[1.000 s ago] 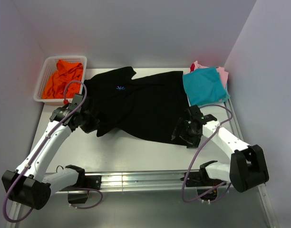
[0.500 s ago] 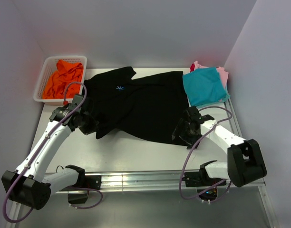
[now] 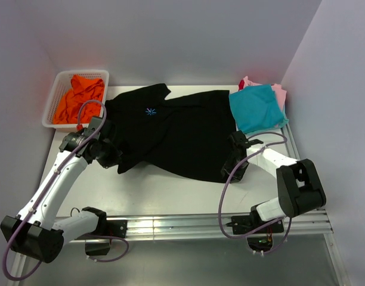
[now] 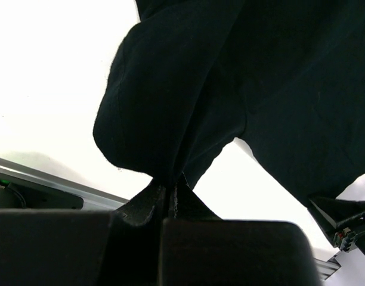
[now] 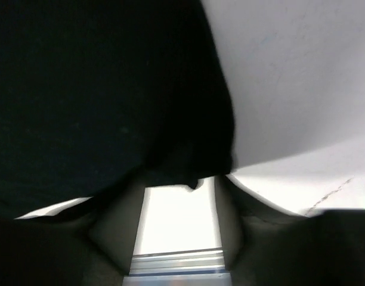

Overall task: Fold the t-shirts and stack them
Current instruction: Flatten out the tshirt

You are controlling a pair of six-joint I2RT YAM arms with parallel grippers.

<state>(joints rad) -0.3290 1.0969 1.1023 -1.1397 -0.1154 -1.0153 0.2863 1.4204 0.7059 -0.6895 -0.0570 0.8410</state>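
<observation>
Firmly, the left fingers (image 4: 142, 205) are clenched on a bunched fold of the large black cloth t-shirt (image 4: 278, 89), on its left side; the cloth comes straight out from between the two tips. The right fingers (image 5: 114, 229) stand apart, one on each side of the shirt's edge at its near right corner. Bright surface shows in the gap, so as far as I can judge they do not grasp the cloth yet.

The black shirt lies spread, a little wrinkled, across the middle of the white surface (image 3: 170, 190), with its small light-blue starburst logo (image 3: 150, 111) facing up. At the far right is the stack: a folded teal t-shirt (image 3: 257, 107) on top, with a pink one (image 3: 280, 91) and a bit of a red one (image 3: 241, 84) under it. A crumpled bright orange t-shirt (image 3: 80, 95) lies in the white plastic mesh basket (image 3: 81, 72) at the far left.

The step in hand, I think, is taking both near ends of the black shirt for its first fold. Next, the right fingers need to pinch the edge, and then both arms should lift together.

The right wrist view is dark and blurred at the fingertips, so I cannot tell how many layers lie between the tips. From above, both fingertips are lost against the black cloth.
</observation>
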